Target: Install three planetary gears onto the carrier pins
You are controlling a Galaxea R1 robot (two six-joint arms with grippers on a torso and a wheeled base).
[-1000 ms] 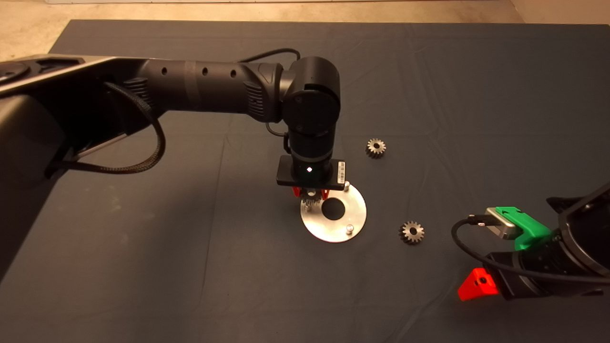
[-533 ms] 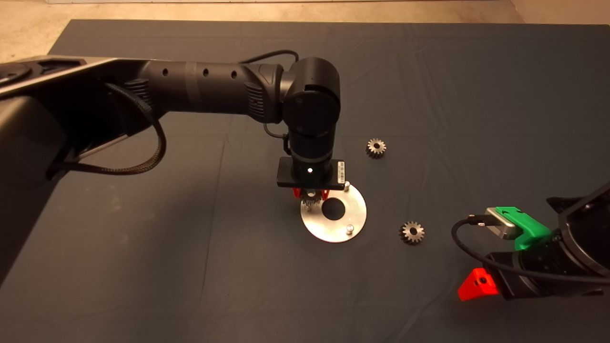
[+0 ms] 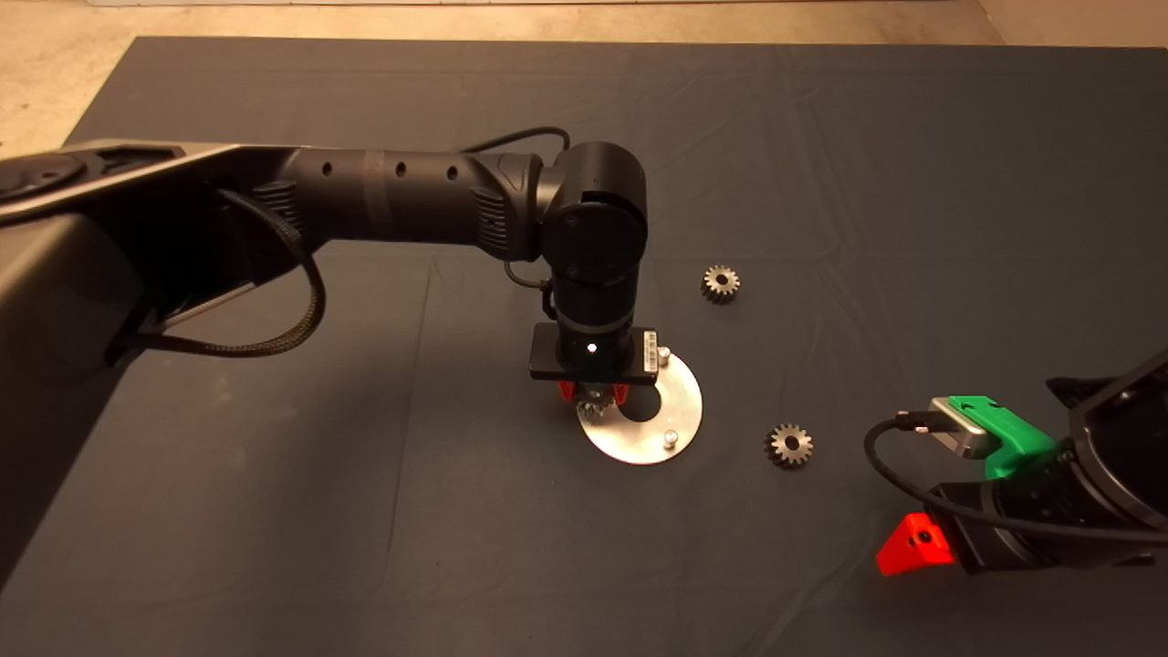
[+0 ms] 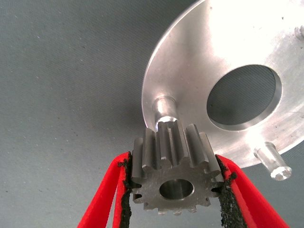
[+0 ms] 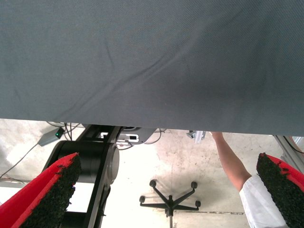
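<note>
Since a second ago my left arm has dropped a little and slid toward frame bottom; gear now sits lower over the disc's left edge.

Near to far in the head view: right hand (image 3: 915, 546) parked lower right, fingers (image 5: 47, 194) spread wide, nothing between them; its wrist cam shows mat edge, floor, a chair base and a person's arm (image 5: 235, 168). One loose gear (image 3: 788, 445) lies on the tabletop (image 3: 274, 547) right of centre, just off the carrier disc (image 3: 680, 415). Left hand (image 3: 594, 394) at frame centre pinches the held gear (image 4: 173, 173) by its teeth. Wrist cam: target pin (image 4: 165, 108) shows just beyond the gear's rim, not through the bore, so not threaded yet. Two other pins bare: near one (image 3: 670, 439), far one (image 3: 663, 352). Third gear (image 3: 720, 283) lies farther up, well apart from the disc.

Risks, my read: bore looks offset and gear tilted to the pin axis. Pushing down like this could jam on the pin top, shove the loose disc, or pop the gear out of the tooth grip.
</note>
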